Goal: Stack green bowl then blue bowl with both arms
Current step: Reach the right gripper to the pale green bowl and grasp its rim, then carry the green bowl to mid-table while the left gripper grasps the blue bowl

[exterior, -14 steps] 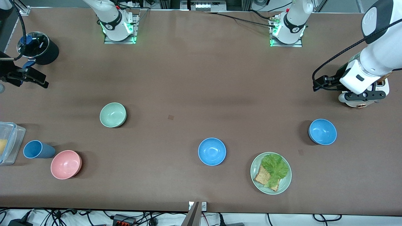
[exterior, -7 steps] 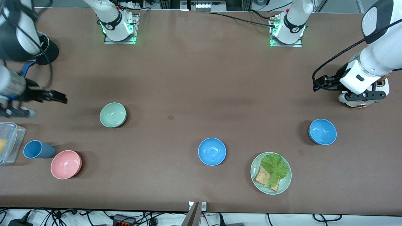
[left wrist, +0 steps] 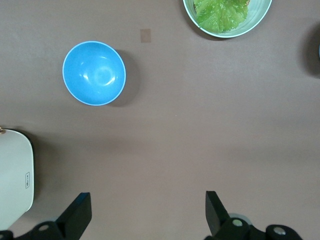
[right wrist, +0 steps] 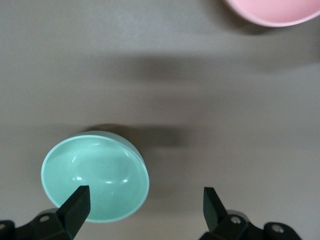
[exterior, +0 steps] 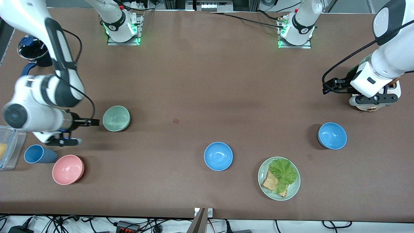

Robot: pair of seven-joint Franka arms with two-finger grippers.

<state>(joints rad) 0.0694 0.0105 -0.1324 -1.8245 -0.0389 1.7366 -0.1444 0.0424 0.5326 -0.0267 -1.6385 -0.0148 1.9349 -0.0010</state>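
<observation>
The green bowl [exterior: 116,118] sits upright toward the right arm's end of the table; it also shows in the right wrist view [right wrist: 95,175]. My right gripper [exterior: 63,141] hangs open and empty over the table just beside the green bowl; in its wrist view [right wrist: 144,206] one finger is over the bowl's rim. One blue bowl [exterior: 218,156] sits mid-table, nearer the front camera. A second blue bowl [exterior: 332,136] sits toward the left arm's end and shows in the left wrist view [left wrist: 94,73]. My left gripper [exterior: 374,99] [left wrist: 148,212] waits open and empty there, apart from that bowl.
A pale-green plate [exterior: 295,186] with toast and lettuce lies between the blue bowls, nearer the camera. A pink bowl [exterior: 68,169], blue cup [exterior: 38,154] and clear container [exterior: 8,147] crowd the right arm's end. A white object [exterior: 372,108] lies under the left gripper.
The right arm has swung in from the table's end and its gripper now hangs beside the green bowl. The left arm and all bowls have not moved.
</observation>
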